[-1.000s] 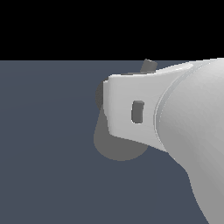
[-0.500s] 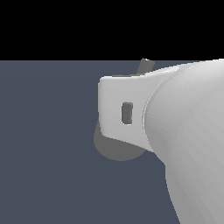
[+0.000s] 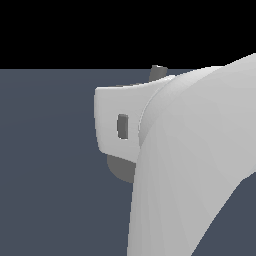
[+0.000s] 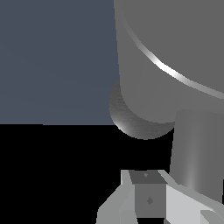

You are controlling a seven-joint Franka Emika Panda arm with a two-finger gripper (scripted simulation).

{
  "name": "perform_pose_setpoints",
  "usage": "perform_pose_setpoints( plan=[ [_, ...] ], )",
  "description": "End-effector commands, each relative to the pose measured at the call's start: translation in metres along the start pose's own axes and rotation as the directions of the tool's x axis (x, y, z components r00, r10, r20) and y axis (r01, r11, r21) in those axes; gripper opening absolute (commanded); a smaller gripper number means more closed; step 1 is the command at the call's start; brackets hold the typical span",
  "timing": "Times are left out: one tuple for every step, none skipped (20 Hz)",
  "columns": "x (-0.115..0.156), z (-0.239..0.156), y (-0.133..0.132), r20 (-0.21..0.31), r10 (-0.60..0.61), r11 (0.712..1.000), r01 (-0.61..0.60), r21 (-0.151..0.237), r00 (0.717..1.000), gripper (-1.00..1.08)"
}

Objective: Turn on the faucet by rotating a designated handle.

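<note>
Floor (image 3: 45, 165); both views show handle (image 4: 192, 153).

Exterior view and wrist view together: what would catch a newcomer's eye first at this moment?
In the exterior view the white robot arm fills the exterior view's right half and hides nearly all of the faucet, of which only grey slivers peek out. In the wrist view the faucet's thick grey cylinder looms large, with the handle running down from it, close beside the gripper.

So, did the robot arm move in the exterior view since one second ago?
Yes. The arm has shifted toward the exterior view's left, covering more of the grey faucet behind it.
</note>
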State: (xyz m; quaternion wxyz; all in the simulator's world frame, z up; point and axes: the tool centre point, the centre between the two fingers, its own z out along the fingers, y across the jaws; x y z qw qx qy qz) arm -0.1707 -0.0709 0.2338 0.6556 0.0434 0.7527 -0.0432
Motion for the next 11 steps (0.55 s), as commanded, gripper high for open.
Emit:
perform_pose_setpoints(
  plan=[
    [-0.036,-0.002,0.044,0.099,-0.007,0.996,0.016,-0.089,0.995,-1.0],
    [-0.038,-0.002,0.047,0.103,-0.007,0.996,0.017,-0.09,0.995,-1.0],
    [-0.04,-0.002,0.05,0.108,-0.007,0.996,0.017,-0.091,0.994,-1.0],
    [-0.042,-0.003,0.053,0.112,-0.008,0.996,0.018,-0.092,0.994,-1.0],
    [-0.044,-0.003,0.057,0.116,-0.008,0.995,0.019,-0.094,0.993,-1.0],
    [-0.046,-0.003,0.06,0.121,-0.008,0.995,0.019,-0.095,0.993,-1.0],
    [-0.048,-0.003,0.063,0.125,-0.008,0.995,0.02,-0.096,0.992,-1.0],
    [-0.049,-0.003,0.065,0.129,-0.008,0.995,0.021,-0.097,0.992,-1.0],
    [-0.051,-0.004,0.068,0.133,-0.008,0.995,0.021,-0.098,0.991,-1.0],
    [-0.053,-0.004,0.071,0.137,-0.008,0.995,0.022,-0.099,0.99,-1.0],
    [-0.053,-0.004,0.071,0.137,-0.008,0.995,0.022,-0.099,0.99,-1.0]
  ],
)
